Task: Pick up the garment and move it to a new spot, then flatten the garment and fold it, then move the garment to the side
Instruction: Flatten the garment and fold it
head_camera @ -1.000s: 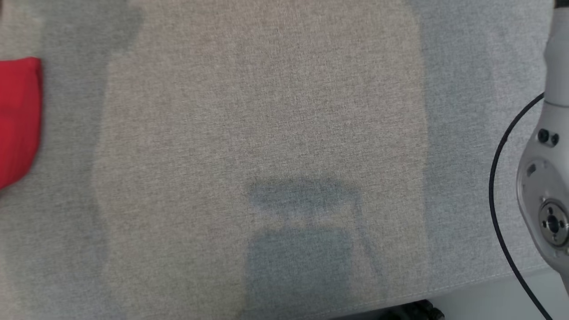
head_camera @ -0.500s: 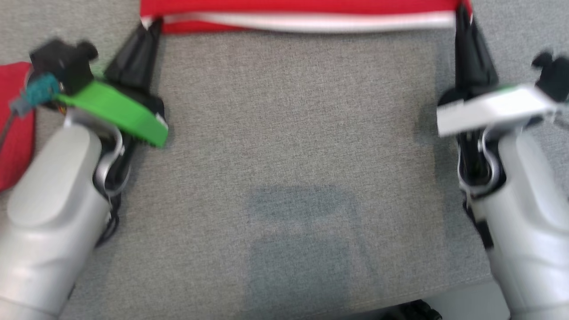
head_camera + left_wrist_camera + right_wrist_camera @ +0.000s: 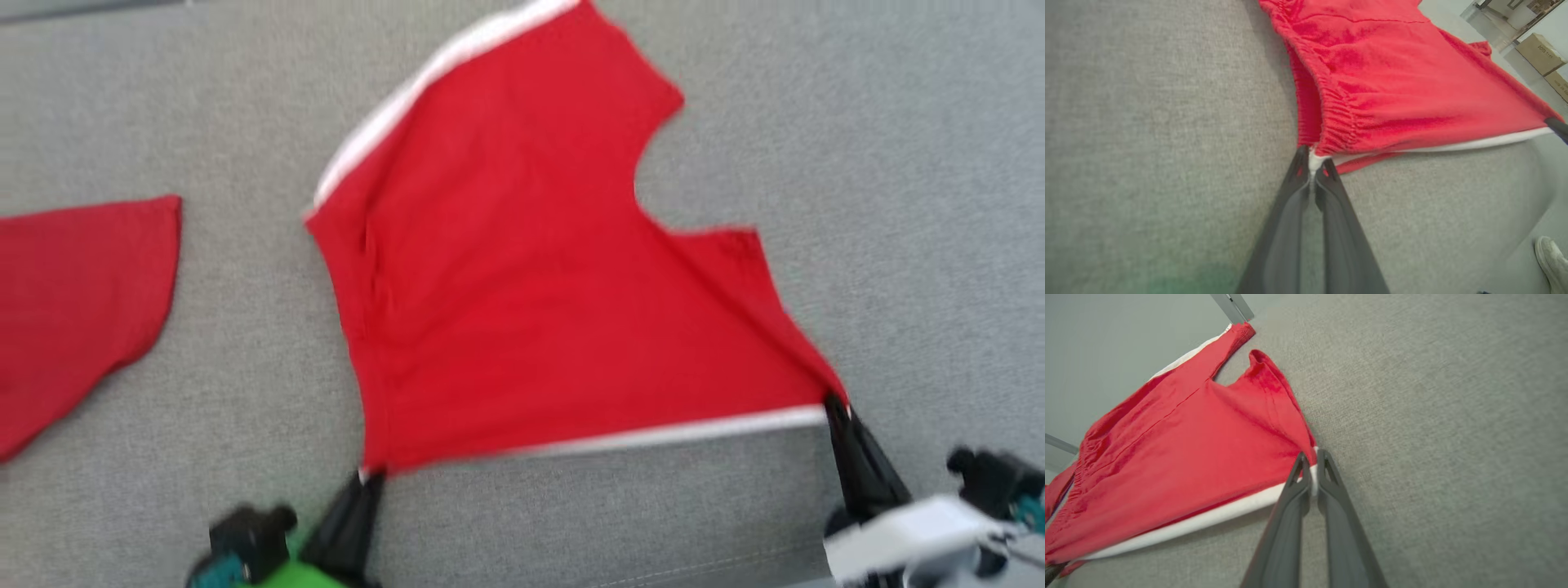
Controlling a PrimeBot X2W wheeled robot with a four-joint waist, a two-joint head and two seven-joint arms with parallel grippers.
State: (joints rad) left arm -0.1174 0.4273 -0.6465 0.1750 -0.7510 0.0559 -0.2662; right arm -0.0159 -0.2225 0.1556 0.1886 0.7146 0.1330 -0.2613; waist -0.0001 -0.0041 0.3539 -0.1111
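Red garment (image 3: 522,269) spreads across the middle of the grey desk (image 3: 898,204); left hand (image 3: 365,478) at 7 o'clock is clamped tight on one white-edged corner; right hand (image 3: 834,404) at 4 o'clock pinches the other; second red cloth (image 3: 73,302) at 9 o'clock.

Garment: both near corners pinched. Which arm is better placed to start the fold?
Right, probably: right jaws grip the leg-hem corner of the garment, free to swing toward the waistband; left jaws pin the waistband corner, near the second red cloth.
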